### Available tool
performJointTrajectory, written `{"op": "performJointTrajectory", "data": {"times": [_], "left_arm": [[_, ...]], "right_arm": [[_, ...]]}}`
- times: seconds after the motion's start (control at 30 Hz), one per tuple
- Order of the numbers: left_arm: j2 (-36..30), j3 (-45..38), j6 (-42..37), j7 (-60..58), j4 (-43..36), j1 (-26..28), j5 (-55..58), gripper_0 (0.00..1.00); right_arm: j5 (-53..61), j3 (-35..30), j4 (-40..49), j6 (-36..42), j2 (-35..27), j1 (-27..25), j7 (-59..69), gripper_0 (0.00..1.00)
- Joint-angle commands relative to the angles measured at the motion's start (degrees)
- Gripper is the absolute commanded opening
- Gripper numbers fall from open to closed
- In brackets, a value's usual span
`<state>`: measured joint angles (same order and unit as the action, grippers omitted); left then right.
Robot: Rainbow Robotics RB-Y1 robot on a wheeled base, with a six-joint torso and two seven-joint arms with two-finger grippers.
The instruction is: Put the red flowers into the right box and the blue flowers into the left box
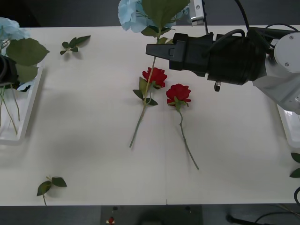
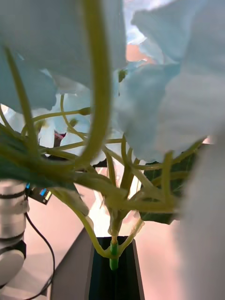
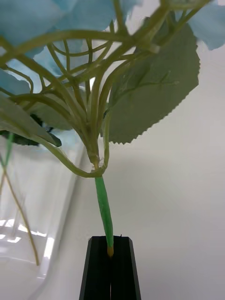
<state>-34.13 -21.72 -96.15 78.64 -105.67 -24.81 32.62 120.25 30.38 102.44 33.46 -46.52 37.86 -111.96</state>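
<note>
1. The left claw is clamped on the thin green stem of a blue flower, whose cluster and broad leaf rise above the black fingers.
2. Just beside this claw sits the left box at the table's left edge; stems and leaves of blue flowers lie in it, with a blue head over its far end.
3. The right claw is clamped on the stem of another blue flower, held above the far middle of the table.
4. Below and nearer than this claw, two red flowers lie on the table, heads just apart.
5. Well to this claw's right, the right box shows at the table's edge; its contents cannot be told.
6. Loose leaf sprigs lie at the near-left and far-left.
</note>
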Motion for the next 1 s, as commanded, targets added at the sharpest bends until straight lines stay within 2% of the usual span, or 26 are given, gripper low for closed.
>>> {"op": "performJointTrajectory", "data": {"times": [0.03, 0.13, 0.43, 0.7, 1.0], "left_arm": [[-2.87, -4.21, 0.35, 7.93, 2.75, 0.38, -0.89, 0.0], [-4.28, -5.18, 2.37, 9.69, 4.59, 1.7, -1.6, 0.0], [-8.5, -0.96, 18.28, 10.31, 6.44, 9.87, -9.6, 0.0], [-8.41, 3.08, 27.94, 10.66, 14.17, 9.96, -12.23, 0.0], [-5.77, 4.75, 28.82, 10.75, 17.6, 9.96, -12.5, 0.0]], "right_arm": [[-0.01, -0.14, -0.05, 2.32, -0.76, 2.13, -3.35, 0.0], [0.6, -0.14, -1.72, 4.34, -0.32, 3.19, -3.79, 0.0], [2.45, -0.14, -6.29, 6.01, 3.37, 5.56, -5.46, 0.0], [2.1, 0.03, -6.37, 5.66, 4.51, 5.47, -6.34, 0.0], [2.1, 2.93, -6.37, 0.65, 6.09, 5.91, -6.86, 0.0]]}}
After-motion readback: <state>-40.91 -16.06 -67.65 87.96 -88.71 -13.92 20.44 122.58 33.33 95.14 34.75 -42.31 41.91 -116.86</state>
